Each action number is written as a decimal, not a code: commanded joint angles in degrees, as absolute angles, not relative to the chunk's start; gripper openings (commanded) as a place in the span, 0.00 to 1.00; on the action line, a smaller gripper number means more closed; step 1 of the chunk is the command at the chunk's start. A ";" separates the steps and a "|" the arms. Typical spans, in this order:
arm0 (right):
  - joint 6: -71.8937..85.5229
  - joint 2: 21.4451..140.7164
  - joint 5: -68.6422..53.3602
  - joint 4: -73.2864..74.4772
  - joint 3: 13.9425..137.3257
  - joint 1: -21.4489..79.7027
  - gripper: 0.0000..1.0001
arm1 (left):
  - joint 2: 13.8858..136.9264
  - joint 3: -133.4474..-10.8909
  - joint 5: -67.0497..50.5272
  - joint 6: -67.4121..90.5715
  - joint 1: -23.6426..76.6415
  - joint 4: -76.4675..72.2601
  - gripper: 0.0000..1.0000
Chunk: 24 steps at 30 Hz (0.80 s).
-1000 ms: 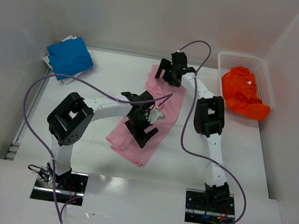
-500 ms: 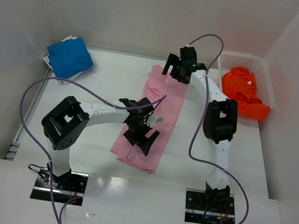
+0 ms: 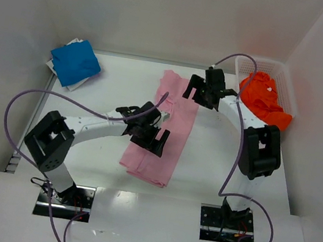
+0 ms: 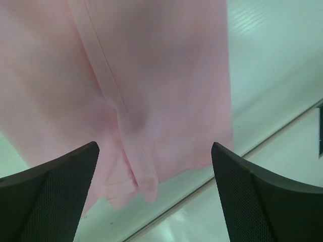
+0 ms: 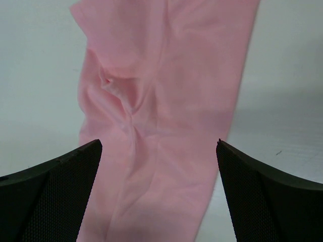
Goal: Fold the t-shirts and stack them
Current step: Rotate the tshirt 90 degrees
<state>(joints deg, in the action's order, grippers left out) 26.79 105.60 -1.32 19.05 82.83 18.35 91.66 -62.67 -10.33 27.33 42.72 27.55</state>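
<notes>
**Pink t-shirt lies in a long strip between two open hands**

A white worktop [image 3: 112, 82], boxed in by plain white walls [image 3: 166, 16] on three sides, carries the laundry. The light pink t-shirt [image 3: 155, 165] lies down its middle as a long narrow band, running from the far side toward the arm bases and slanting a little leftward at its near end. A raised seam runs along its length in the left wrist view, and a small pucker shows near its far end in the right wrist view. The bright blue t-shirt [image 3: 75, 62] lies folded in the far left corner with something white peeking out under it. The vivid orange t-shirt [image 3: 263, 106] is heaped in a white mesh basket [image 3: 264, 63] at the far right, spilling over its near rim.

The left arm reaches in low from its base, elbow out to the left, and its left hand [image 3: 152, 140] hangs over the middle of the pink band. The right arm stands tall over its base and bends back across the worktop, its right hand [image 3: 200, 96] above the band's far right edge, just beside the basket. Both hands are spread wide, with pink cloth showing between the fingers and nothing pinched. Neither one touches the cloth. Purple cables [image 3: 28, 102] loop over both arms.
</notes>
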 commanded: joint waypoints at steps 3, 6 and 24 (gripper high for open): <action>28.30 103.18 -2.20 13.80 79.98 18.28 0.99 | 95.88 -63.19 -9.41 28.82 43.15 24.61 1.00; 28.30 103.18 -2.20 13.80 79.98 18.28 0.99 | 96.42 -62.06 -8.26 29.44 43.15 24.61 1.00; 28.30 123.48 -2.72 15.73 96.67 18.28 0.99 | 106.00 -60.12 -25.75 30.67 44.91 22.15 1.00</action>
